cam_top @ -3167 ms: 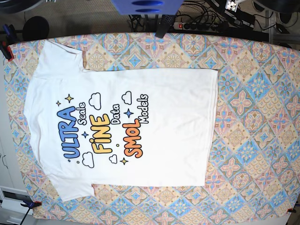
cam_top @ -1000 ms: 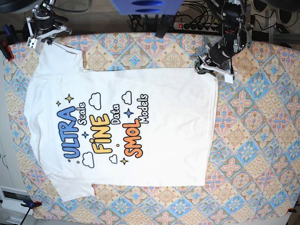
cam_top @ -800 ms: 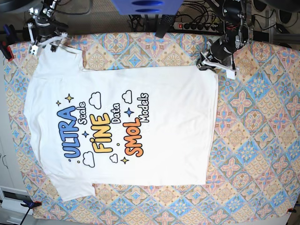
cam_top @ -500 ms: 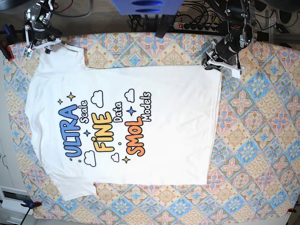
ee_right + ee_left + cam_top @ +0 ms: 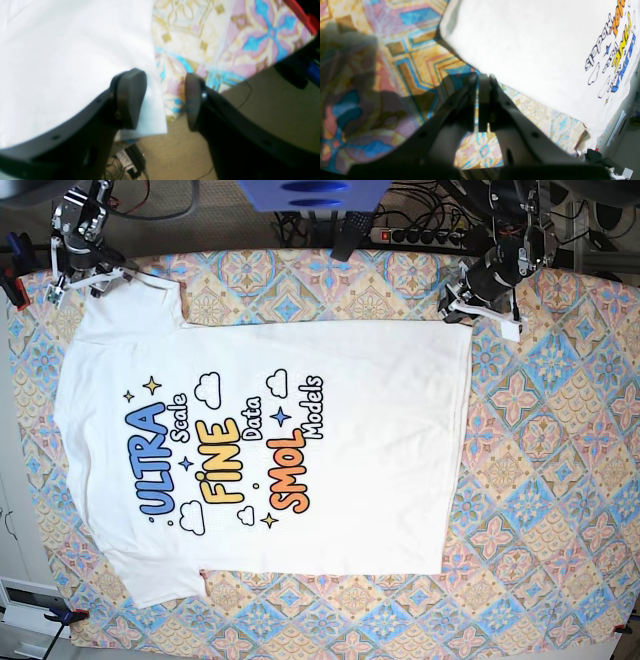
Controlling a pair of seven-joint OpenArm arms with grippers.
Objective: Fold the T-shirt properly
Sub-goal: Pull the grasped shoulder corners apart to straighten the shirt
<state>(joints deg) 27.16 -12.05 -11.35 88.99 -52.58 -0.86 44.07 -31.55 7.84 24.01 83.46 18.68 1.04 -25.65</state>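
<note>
Overhead, T-shirt [image 5: 300,430] flat, cloth [image 5: 560,460] margins rightward.

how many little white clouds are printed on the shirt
4. On the shirt, in the base view: one cloud above "Scale", one above "Data", one below "ULTRA", and a small one below "FINE". None looks hidden.

Right gripper [image 5: 163,100]: two dark fingers rising from the lower frame, jaws parted, nothing pinched between them. T-shirt [image 5: 70,57]: plain white cloth filling the upper left; its edge corner hangs just beside the left finger [image 5: 130,97]. Patterned tablecloth [image 5: 225,37]: upper right, pastel tiles. Floor [image 5: 262,110]: tan, lower right, with cables [image 5: 130,160] at bottom centre.
</note>
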